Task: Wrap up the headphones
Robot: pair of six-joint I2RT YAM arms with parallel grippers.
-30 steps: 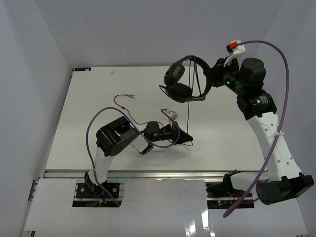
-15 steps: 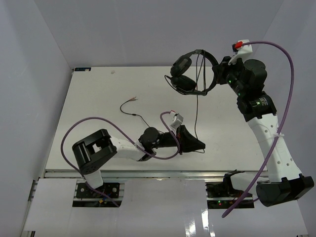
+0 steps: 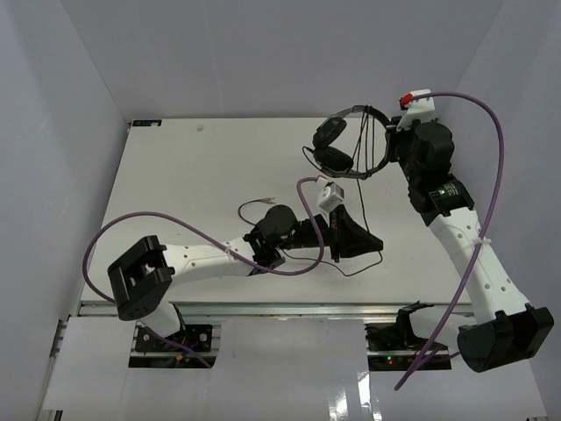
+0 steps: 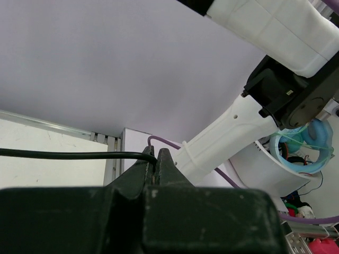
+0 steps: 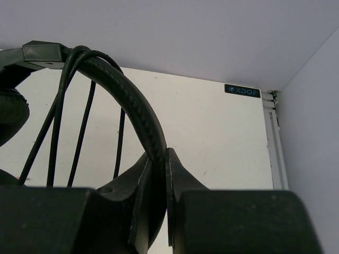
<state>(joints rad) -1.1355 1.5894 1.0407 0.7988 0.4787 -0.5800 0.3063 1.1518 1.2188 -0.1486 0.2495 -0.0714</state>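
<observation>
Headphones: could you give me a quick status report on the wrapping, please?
Right gripper shut on the headband, headphones aloft. Left gripper shut on the cord. Cord strands draped over headband; nothing in the way.

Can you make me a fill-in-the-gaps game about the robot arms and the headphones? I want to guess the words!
1. The right end effector is shut on the arched ____ of the headphones.
2. The left end effector pinches the thin black ____.
3. The thick cable along each arm is coloured ____.
Missing words: headband, cord, purple.
</observation>
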